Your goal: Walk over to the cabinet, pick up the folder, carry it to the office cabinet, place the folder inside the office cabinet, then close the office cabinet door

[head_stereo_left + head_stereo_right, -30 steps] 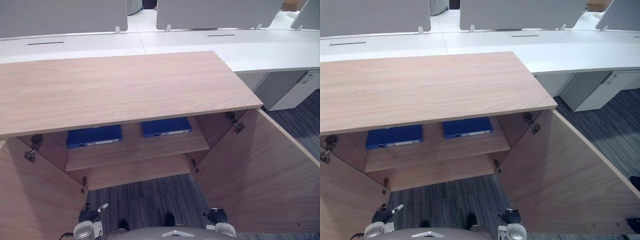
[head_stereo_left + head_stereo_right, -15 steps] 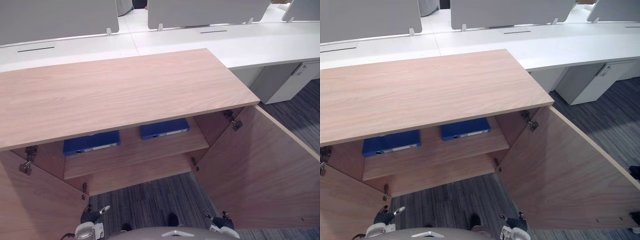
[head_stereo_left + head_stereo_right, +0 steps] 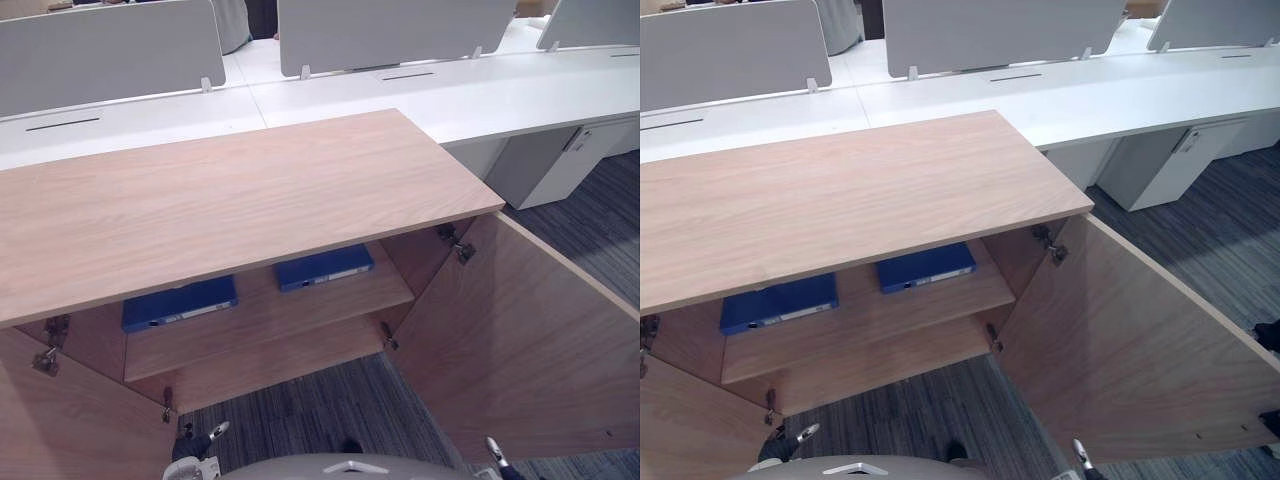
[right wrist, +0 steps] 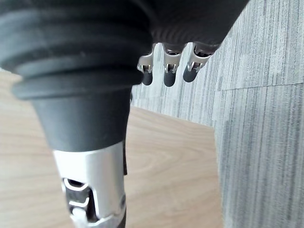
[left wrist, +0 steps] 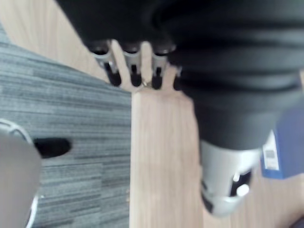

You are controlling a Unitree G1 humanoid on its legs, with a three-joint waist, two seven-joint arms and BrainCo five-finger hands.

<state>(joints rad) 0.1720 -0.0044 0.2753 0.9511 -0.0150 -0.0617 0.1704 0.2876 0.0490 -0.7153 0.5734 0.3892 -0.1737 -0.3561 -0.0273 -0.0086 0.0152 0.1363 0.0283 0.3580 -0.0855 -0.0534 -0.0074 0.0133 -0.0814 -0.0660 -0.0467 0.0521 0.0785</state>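
Note:
A low wooden cabinet (image 3: pixel 230 200) stands in front of me with both doors swung open. Two blue folders lie flat on its upper shelf (image 3: pixel 270 310), one at the left (image 3: pixel 180 303) and one nearer the middle (image 3: pixel 324 267). My left hand (image 3: pixel 195 445) hangs low by the left door (image 3: pixel 70 430), open and holding nothing; in the left wrist view its fingers (image 5: pixel 134 66) hang straight over the wood, with a blue folder's edge (image 5: pixel 285 152) beside it. My right hand (image 4: pixel 166 66) is open too, beside the right door (image 3: pixel 520 340), with one fingertip (image 3: pixel 493 455) showing.
White desks (image 3: pixel 450 95) with grey divider screens (image 3: pixel 110 50) run behind the cabinet. A white pedestal unit (image 3: pixel 550 160) stands under the desk at the right. Grey striped carpet (image 3: pixel 330 410) lies between the open doors.
The camera has shifted, so the whole scene sits differently. The right hand has moved nearer the bottom edge of the view; the left one has hardly moved. The folders have not moved.

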